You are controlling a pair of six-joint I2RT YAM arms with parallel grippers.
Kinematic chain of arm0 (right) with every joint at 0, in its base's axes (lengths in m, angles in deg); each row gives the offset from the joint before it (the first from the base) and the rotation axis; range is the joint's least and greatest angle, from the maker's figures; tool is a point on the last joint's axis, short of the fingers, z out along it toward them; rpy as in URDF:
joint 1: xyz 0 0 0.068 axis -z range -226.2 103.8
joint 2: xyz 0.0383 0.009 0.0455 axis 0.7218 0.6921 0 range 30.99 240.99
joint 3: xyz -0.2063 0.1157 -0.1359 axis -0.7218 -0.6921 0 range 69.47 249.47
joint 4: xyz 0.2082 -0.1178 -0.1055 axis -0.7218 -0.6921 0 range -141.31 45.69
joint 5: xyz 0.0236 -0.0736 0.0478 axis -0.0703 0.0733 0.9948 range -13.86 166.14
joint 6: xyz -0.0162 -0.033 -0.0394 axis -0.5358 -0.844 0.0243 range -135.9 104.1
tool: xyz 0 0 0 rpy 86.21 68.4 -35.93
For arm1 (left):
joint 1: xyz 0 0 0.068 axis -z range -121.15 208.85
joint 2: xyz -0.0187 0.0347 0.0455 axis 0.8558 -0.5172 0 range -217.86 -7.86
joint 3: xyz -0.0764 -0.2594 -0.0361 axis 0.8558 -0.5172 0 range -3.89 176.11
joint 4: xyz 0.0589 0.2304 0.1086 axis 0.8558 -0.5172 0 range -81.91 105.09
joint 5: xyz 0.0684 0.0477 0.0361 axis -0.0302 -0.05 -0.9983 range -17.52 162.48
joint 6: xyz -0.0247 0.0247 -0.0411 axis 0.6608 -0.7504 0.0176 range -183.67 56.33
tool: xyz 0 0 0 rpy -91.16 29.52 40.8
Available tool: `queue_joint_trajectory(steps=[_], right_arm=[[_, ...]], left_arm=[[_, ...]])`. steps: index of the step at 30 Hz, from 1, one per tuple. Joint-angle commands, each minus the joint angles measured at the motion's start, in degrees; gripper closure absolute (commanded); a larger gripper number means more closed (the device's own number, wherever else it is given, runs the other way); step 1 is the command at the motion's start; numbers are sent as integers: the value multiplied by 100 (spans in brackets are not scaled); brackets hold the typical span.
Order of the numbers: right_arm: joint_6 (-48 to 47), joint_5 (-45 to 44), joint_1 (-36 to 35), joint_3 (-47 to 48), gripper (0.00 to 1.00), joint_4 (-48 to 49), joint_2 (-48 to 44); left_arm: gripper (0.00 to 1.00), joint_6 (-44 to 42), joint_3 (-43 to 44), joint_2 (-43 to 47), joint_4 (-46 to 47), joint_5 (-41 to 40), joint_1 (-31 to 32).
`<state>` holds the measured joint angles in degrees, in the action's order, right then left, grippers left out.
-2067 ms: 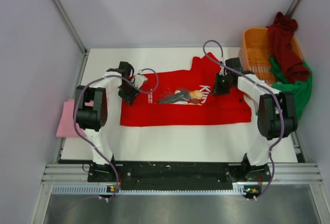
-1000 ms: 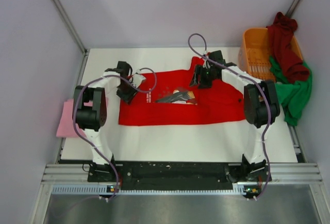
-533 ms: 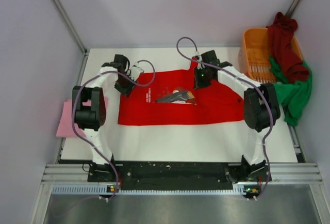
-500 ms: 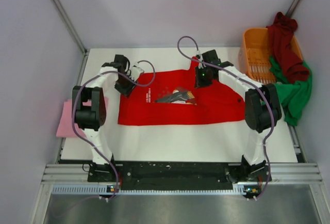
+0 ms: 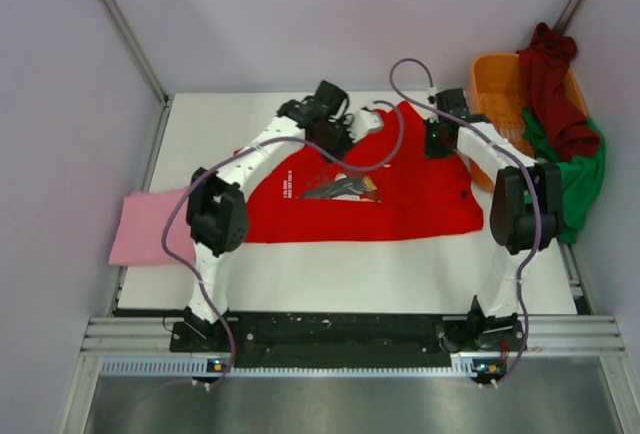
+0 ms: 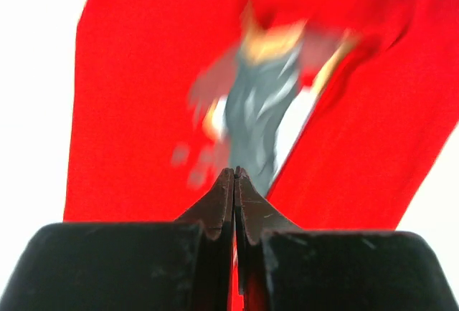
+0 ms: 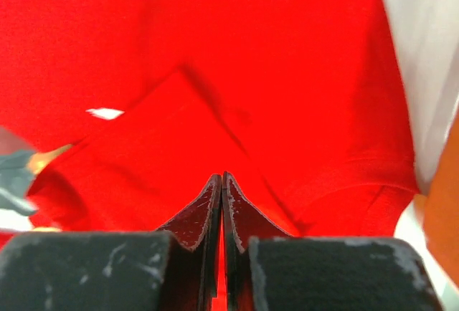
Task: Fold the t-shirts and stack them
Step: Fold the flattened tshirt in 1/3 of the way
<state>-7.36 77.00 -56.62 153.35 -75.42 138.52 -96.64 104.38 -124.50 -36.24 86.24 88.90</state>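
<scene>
Red t-shirt [image 5: 400,199] shown spread across the middle of the white table [image 5: 400,269], chest graphic [image 5: 345,187] uppermost, its far edge drawn up into a peak between the two arms.

Half a second earlier the left gripper [image 5: 335,136] was placed over the shirt's far left corner. It is now seen carried well to the right, above the far edge just beyond the graphic, and the left border of the cloth has stayed about where it was. The right gripper [image 5: 438,144] has been shifted to the right along the same far edge, towards the orange basket [image 5: 490,84].

In both wrist views the jaws are pressed together, with a sliver of red visible between them lower down. The cloth is judged to be held by neither, although the left wrist view is blurred by motion. A raised crease is seen in the cloth below the right fingertips.

The change is read as the opening of a fold on the red t-shirt: the far edge not yet gathered for carrying over the body.

The pink t-shirt [image 5: 145,229] is laid at the left margin of the table. The maroon t-shirt [image 5: 550,79] is draped over the basket, and the green t-shirt [image 5: 580,179] is heaped beside it. No stack has yet been formed.
</scene>
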Motion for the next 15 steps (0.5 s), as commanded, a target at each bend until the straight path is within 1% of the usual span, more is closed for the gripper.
queue_joint_trajectory(steps=[1, 3, 4, 6, 10, 12, 15], right_arm=[[-151, -201, 188, 76, 100, 131, 374], [-150, -113, 241, 76, 100, 158, 479], [-150, 53, 250, 50, 100, 176, 532], [-116, 28, 286, 24, 100, 202, 620], [209, 177, 513, -73, 100, 237, 743], [341, 239, 628, -187, 100, 290, 726], [298, 90, 672, -345, 100, 343, 665]], left_arm=[[100, 588, 818, -745, 621, 1083, 783], [100, 1114, 635, -834, 1481, 1479, 889], [98, 1413, 504, -869, 1990, 1611, 898], [96, 2090, 493, -1131, 2591, 1753, 898], [97, 2786, 1073, -1922, 2523, 1709, 933], [98, 3024, 1082, -2160, 2488, 1604, 924], [99, 3148, 916, -2302, 2426, 1271, 907]])
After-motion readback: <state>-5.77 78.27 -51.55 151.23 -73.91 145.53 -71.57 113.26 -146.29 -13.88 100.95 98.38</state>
